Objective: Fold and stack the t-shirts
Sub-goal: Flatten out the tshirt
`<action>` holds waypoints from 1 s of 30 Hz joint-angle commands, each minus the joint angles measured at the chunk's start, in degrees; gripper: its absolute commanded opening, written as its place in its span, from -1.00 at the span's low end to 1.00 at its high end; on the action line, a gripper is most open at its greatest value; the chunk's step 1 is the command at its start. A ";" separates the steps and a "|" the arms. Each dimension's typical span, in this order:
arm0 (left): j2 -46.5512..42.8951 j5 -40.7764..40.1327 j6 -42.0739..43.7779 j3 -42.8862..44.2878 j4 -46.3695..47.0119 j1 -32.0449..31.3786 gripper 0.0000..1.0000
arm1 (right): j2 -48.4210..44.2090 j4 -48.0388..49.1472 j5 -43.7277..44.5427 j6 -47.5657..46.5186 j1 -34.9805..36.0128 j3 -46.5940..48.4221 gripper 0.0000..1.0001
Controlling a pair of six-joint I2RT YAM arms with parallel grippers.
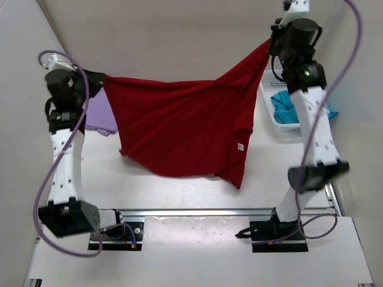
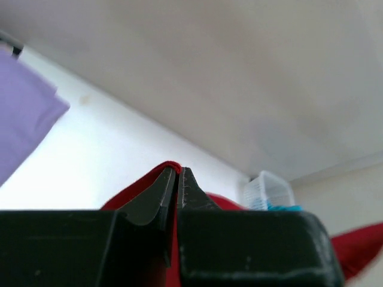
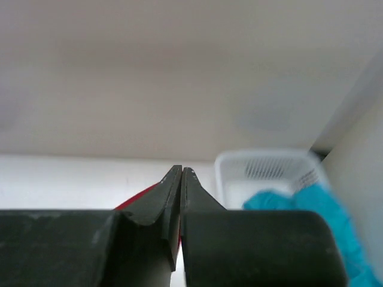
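The deep red t-shirt [image 1: 179, 122] hangs stretched in the air between both grippers, its lower edge drooping toward the table. My left gripper [image 1: 96, 78] is shut on its left corner; the red cloth [image 2: 143, 182] folds over the closed fingertips in the left wrist view. My right gripper [image 1: 272, 42] is shut on the shirt's right corner, with red cloth [image 3: 140, 194] showing beside the closed jaws. The lavender t-shirt [image 1: 100, 113] lies on the table at the left, behind the left arm, and also shows in the left wrist view [image 2: 24, 107]. The teal t-shirt [image 1: 287, 106] lies in the basket.
A white lattice basket [image 1: 269, 84] stands at the right edge of the table, next to the right arm; it also shows in the right wrist view [image 3: 263, 164] and in the left wrist view [image 2: 266, 190]. Walls close in at the back and both sides.
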 commanded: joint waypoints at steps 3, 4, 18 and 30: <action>10.46 -7.82 3.23 1.91 3.58 -4.39 -1.00 | 15.09 -1.51 -17.66 8.63 -8.31 8.76 -1.00; 15.01 -7.92 3.23 5.32 2.63 -4.74 -1.00 | 18.15 -0.90 -18.62 9.33 -9.01 10.95 -0.99; 31.32 -2.38 -5.64 41.49 0.41 0.87 -1.00 | 12.04 23.19 -32.59 23.66 -18.86 19.76 -1.00; 11.11 -5.27 -2.56 -2.60 17.02 1.67 -1.00 | -0.26 15.79 -39.46 8.72 -20.10 -19.70 -0.99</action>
